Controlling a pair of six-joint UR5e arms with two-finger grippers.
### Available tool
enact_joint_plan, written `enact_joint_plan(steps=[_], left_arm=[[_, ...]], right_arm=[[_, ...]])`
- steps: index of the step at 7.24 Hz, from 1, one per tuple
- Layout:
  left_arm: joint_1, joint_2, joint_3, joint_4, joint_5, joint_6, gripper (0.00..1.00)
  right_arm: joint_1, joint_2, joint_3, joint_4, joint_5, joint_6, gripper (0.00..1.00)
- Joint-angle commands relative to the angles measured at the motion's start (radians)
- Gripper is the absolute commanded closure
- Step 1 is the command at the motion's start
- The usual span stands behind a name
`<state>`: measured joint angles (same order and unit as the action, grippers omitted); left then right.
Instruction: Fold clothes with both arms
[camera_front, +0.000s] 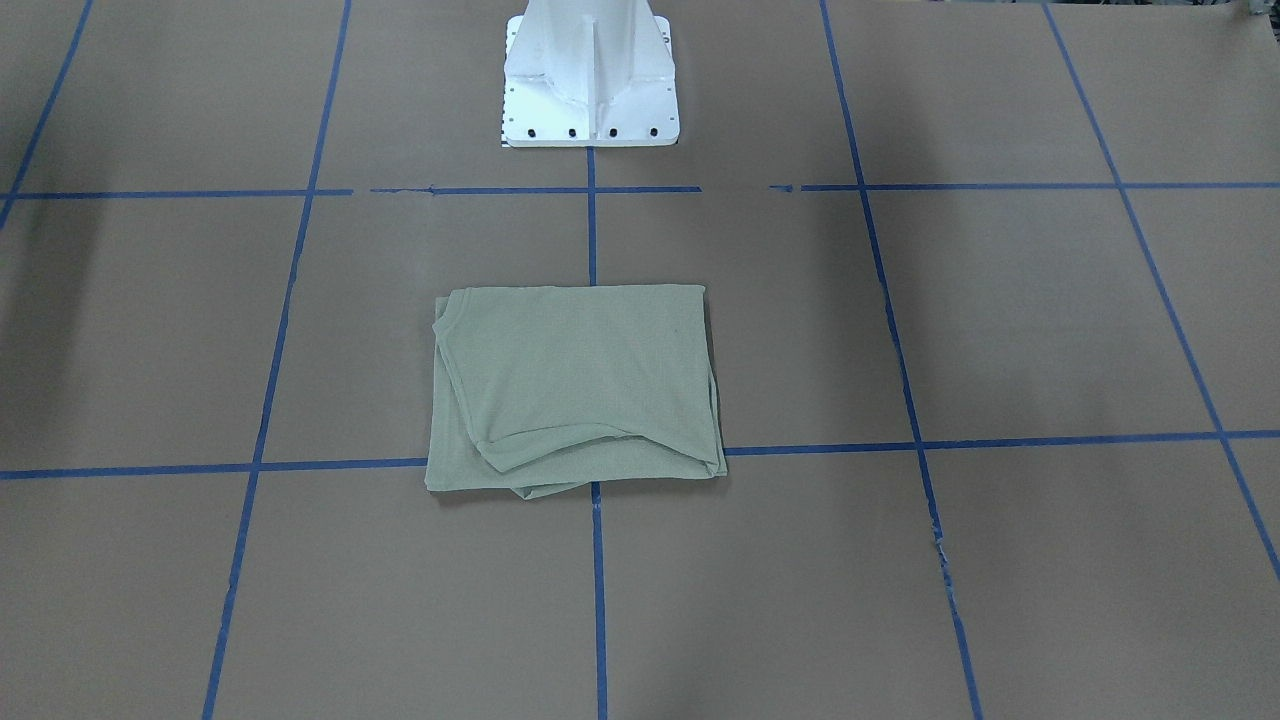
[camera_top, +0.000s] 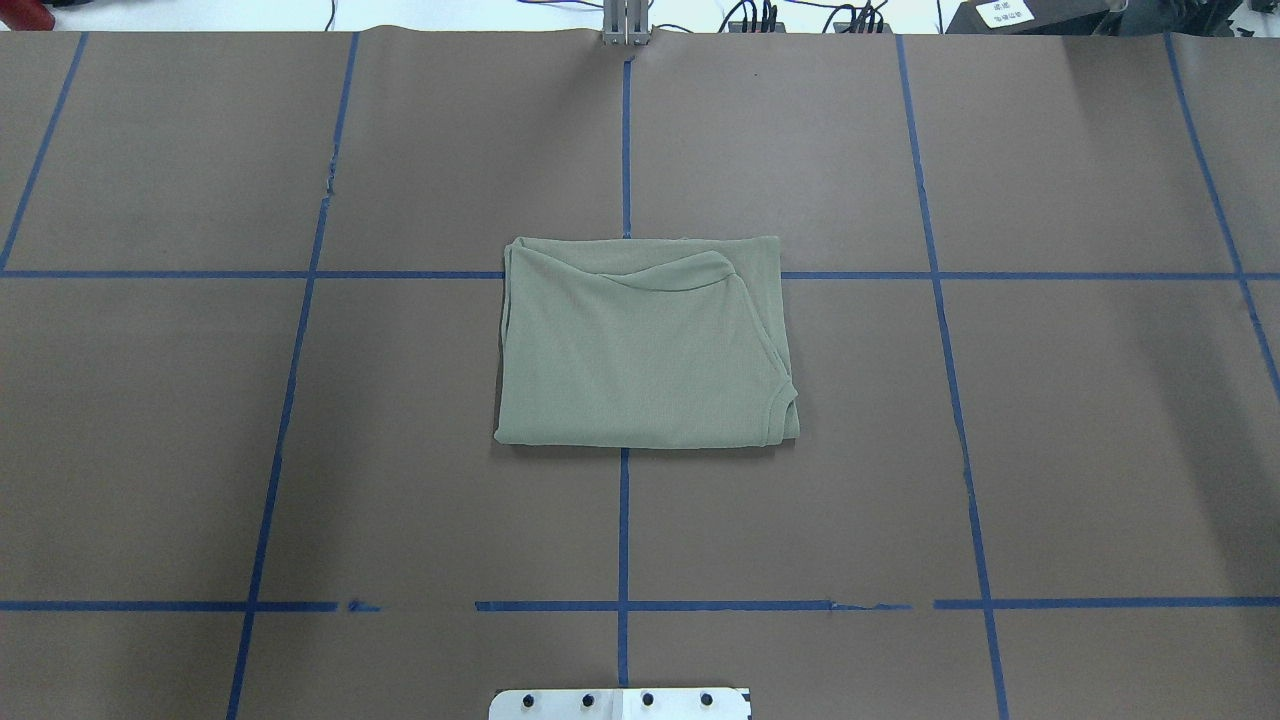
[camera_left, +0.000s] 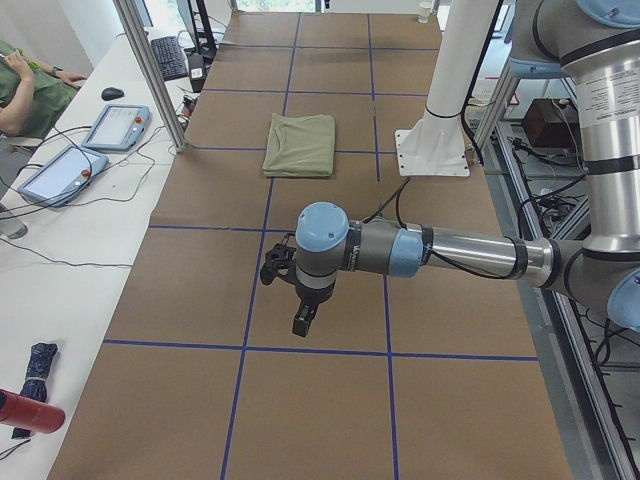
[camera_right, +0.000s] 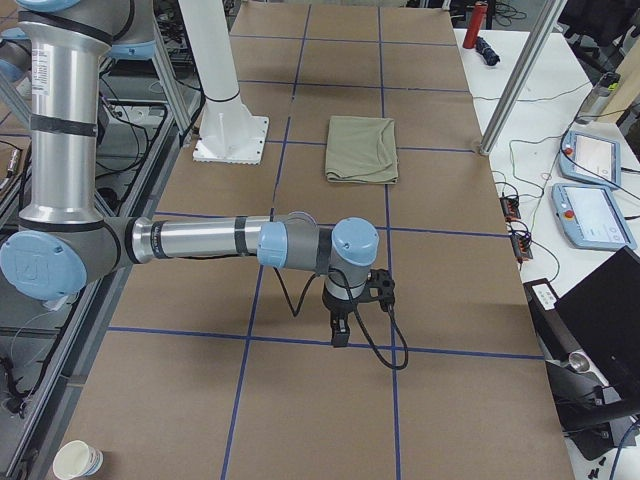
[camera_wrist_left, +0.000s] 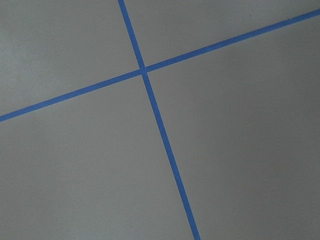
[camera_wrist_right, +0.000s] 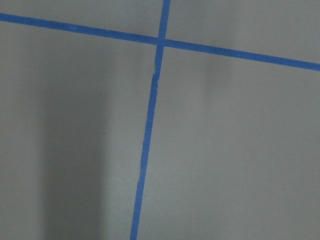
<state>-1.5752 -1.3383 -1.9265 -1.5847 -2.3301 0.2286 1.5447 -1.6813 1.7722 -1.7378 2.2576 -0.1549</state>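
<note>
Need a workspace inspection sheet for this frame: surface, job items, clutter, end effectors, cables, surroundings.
Surface: brown paper-covered table with blue tape grid.
Job's things: sage-green shirt folded into a rectangle, lying centred before the white pedestal.
Clutter: a white cup at the table's edge.
End effectors: left end effector and right end effector hang over bare table, apart from the shirt; open or shut cannot be told.
Cables: black cable loops below the right end effector.
Surroundings: side bench with teach pendants, a seated person, a red bottle.
</note>
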Motion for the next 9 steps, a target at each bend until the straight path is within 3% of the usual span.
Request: enact_joint_plan(steps=[1,9], left_arm=[[0.001,-0.001,-0.003,-0.001,0.000,0.000,0.00],[0.001,0.002,-0.002,0.000,0.001,0.000,0.00]], right_arm=[[0.000,-0.006,0.000,0.001,0.000,0.002,0.00],[-0.002,-0.018,0.001,0.001,0.002,0.002,0.00]])
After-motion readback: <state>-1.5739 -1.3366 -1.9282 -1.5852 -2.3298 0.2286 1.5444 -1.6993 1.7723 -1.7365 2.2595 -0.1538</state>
